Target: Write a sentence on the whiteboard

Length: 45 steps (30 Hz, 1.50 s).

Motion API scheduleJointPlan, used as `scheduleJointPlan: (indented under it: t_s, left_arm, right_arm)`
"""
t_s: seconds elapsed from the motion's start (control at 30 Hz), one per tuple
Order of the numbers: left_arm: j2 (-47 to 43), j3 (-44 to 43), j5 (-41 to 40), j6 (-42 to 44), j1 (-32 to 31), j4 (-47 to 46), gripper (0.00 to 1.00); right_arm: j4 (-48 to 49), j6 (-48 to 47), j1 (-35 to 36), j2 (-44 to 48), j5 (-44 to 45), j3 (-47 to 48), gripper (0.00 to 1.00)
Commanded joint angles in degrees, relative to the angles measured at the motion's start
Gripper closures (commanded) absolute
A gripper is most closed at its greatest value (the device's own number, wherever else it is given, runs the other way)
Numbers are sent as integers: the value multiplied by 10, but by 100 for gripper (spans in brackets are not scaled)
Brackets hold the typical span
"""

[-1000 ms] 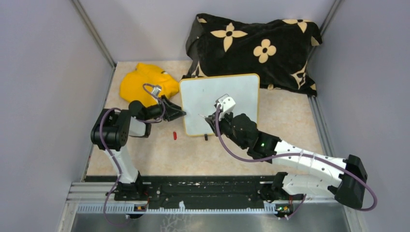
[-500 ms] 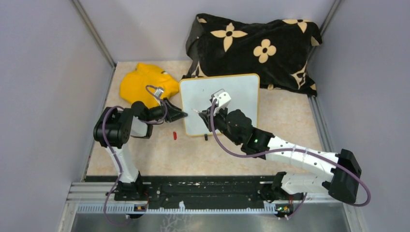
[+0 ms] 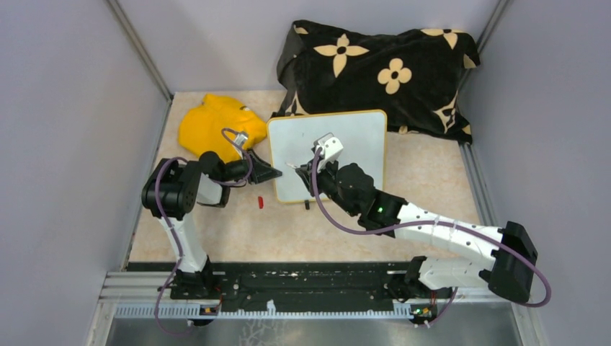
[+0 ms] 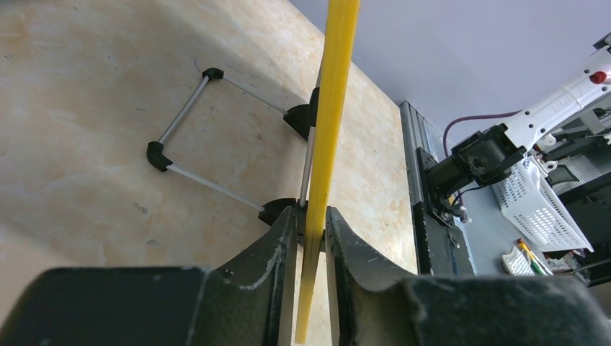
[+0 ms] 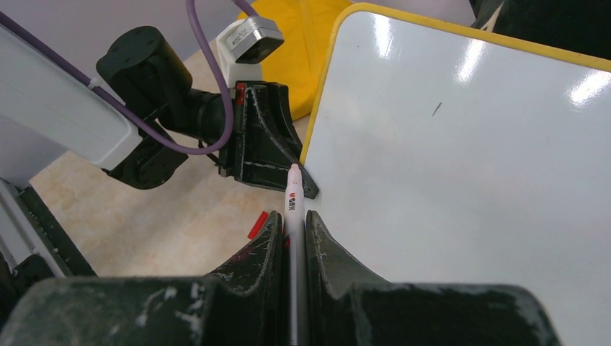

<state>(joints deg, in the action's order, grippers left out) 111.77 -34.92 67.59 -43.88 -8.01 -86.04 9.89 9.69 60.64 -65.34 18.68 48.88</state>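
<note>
Left end effector (image 4: 311, 220) pinches the whiteboard (image 3: 364, 137) at its left rim; right end effector (image 5: 292, 223) clamps a marker (image 5: 294, 194) nearby

I see the whiteboard (image 3: 364, 140) at mid-table, toward the far side, propped tilted on its wire stand (image 4: 189, 108): rounded corners, yellow rim, glossy white face with one tiny dark mark.

Yellow cloth (image 3: 209, 124), black flowered blanket (image 3: 375, 68)
</note>
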Motion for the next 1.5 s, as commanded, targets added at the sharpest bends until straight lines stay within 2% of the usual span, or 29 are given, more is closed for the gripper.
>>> scheduleJointPlan:
  t_s: [0.0,0.2,0.47,0.9,1.17,1.47]
  left_arm:
    - [11,-8,11,5,-3,-16,76]
    - [11,-7,11,3,-3,-26,87]
    - [11,-5,9,4,-3,-32,93]
    - [10,-2,8,4,-3,-41,100]
    - [9,-1,9,5,-3,-43,100]
    - [8,-1,9,7,-3,-44,100]
  right_arm:
    - [32,4,4,-3,0,35,100]
    - [42,-7,4,-12,14,37,100]
    - [61,-15,5,-37,70,46,100]
    - [94,-32,4,-114,110,90,100]
    - [129,-47,4,-138,152,95,100]
    - [150,-47,-10,-157,152,106,100]
